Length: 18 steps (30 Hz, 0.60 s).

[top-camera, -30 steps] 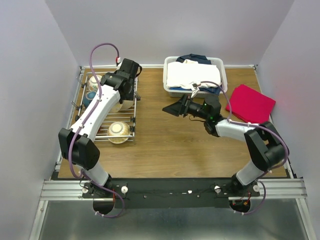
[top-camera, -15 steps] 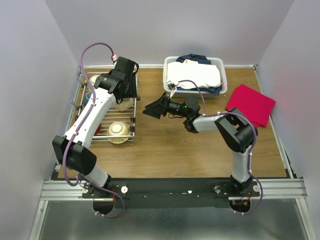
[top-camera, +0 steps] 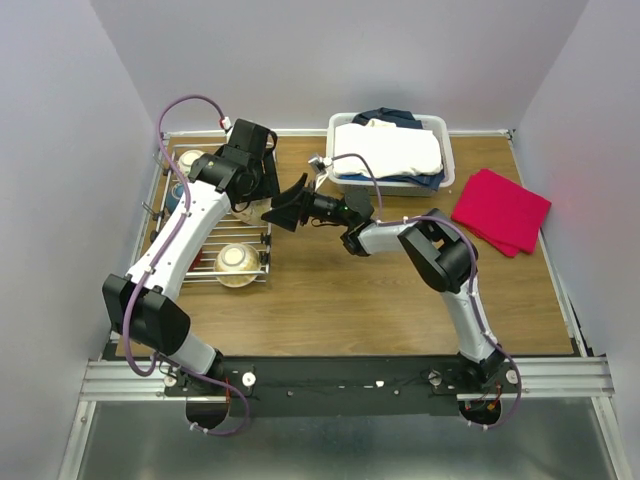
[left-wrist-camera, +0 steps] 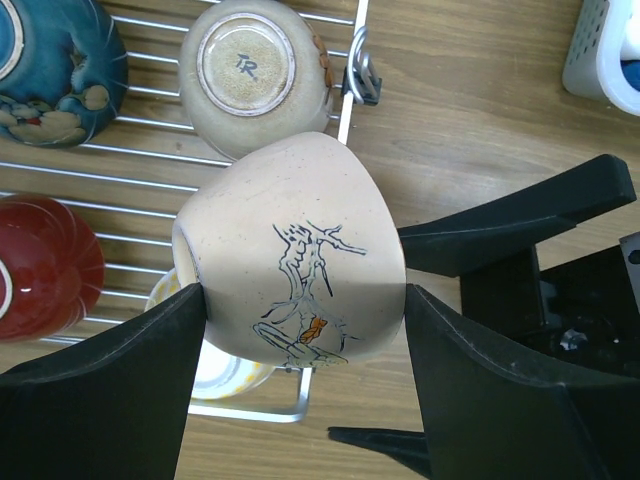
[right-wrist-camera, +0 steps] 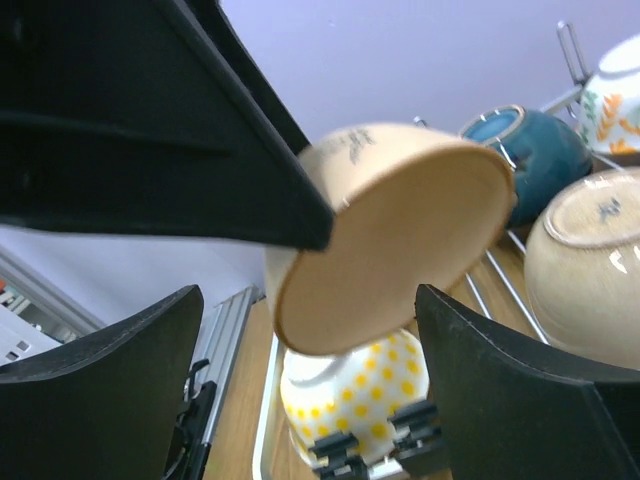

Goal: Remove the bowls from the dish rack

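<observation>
Handover of cream bowl [left-wrist-camera: 300,260], L to R arm
Right gripper [right-wrist-camera: 308,300] jaws, gaping wide, should centre & close on both walls before left gripper [left-wrist-camera: 305,300] lets go. Bowl sits sideways, clamped in left jaws over dish rack [top-camera: 205,262] edge, mouth between right jaws; contact unclear.

open tabletop [top-camera: 330,290] beside dish rack [top-camera: 203,268], seemingly

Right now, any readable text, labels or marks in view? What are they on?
"TR" - mark on the upturned base of the beige bowl in the dish rack, left wrist view.
Small dark mark on the side of the cream bowl, right wrist view: too blurred to read.
Nothing else readable; the cream bowl's line drawing is a picture, not text.
</observation>
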Motion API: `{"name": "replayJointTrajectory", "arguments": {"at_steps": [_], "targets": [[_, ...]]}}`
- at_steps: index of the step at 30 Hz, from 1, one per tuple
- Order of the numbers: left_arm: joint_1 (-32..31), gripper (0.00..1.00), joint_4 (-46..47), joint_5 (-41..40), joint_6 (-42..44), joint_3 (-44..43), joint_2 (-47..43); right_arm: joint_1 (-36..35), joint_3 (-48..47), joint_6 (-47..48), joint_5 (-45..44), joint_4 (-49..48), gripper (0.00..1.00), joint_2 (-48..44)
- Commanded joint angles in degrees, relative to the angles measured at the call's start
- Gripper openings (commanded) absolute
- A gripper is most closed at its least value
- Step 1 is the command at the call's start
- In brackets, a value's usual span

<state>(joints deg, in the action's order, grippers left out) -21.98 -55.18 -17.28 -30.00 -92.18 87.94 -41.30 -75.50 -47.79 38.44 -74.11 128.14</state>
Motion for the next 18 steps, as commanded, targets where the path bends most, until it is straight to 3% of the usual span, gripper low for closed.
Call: {"name": "replayJointTrajectory", "arguments": {"at_steps": [1, 5, 8, 13, 15, 18], "targets": [[0.2, 0.32, 4.9, 1.7, -3.1, 1.5, -3.3, -1.4, -4.4, 1.3, 1.4, -7.9, 0.89, 2.6], [0.2, 0.32, 6.6, 3.4, -4.8, 3.8, -4.2, -1.7, -5.2, -0.3, 3.2, -9.3, 0.78, 3.0], [0.2, 0.32, 7.9, 4.2, -5.5, 5.0, -5.0, -1.7, -4.2, 0.0, 4.0, -9.4, 0.61, 1.9], [0.2, 0.33, 9.2, 4.3, -5.9, 6.2, -6.5, -1.7, -2.3, 0.9, 3.8, -8.6, 0.22, -0.1], [0.2, 0.39, 9.2, 4.4, -5.7, 6.4, -6.8, -1.7, -1.1, 1.2, 3.8, -8.2, 0.07, -0.7], [0.2, 0.56, 9.4, 4.3, -5.2, 6.3, -7.8, -1.7, 0.5, 2.1, 3.7, -7.2, 0.01, -2.1]]}}
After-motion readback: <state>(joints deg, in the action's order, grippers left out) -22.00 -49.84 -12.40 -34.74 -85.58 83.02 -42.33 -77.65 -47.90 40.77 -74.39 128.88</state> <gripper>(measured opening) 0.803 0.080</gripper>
